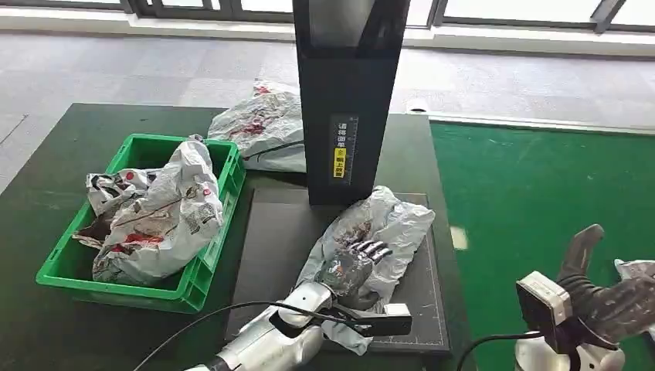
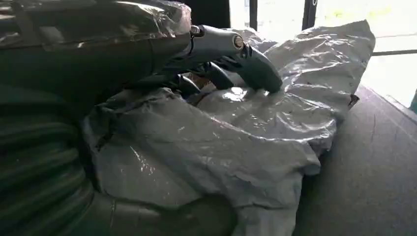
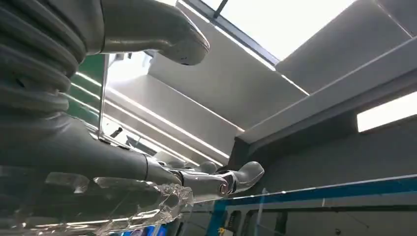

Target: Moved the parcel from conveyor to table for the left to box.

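A crumpled grey plastic parcel (image 1: 394, 224) lies on the black mat (image 1: 270, 239) in front of the black post. My left hand (image 1: 354, 267) lies on top of it with its fingers curled down into the plastic. In the left wrist view the thumb and dark fingers (image 2: 255, 69) close on a raised fold of the parcel (image 2: 236, 147). My right hand (image 1: 610, 305) hovers at the lower right over the green conveyor (image 1: 541, 193). Its thumb points up and its fingers are spread, and the right wrist view shows the right hand (image 3: 123, 164) holding nothing.
A green crate (image 1: 116, 290) at the left holds several grey parcels (image 1: 154, 216). One more parcel (image 1: 263, 124) lies behind it on the dark table. The black scanner post (image 1: 351, 100) stands at the mat's far edge. A parcel's corner (image 1: 637, 270) shows at the right edge.
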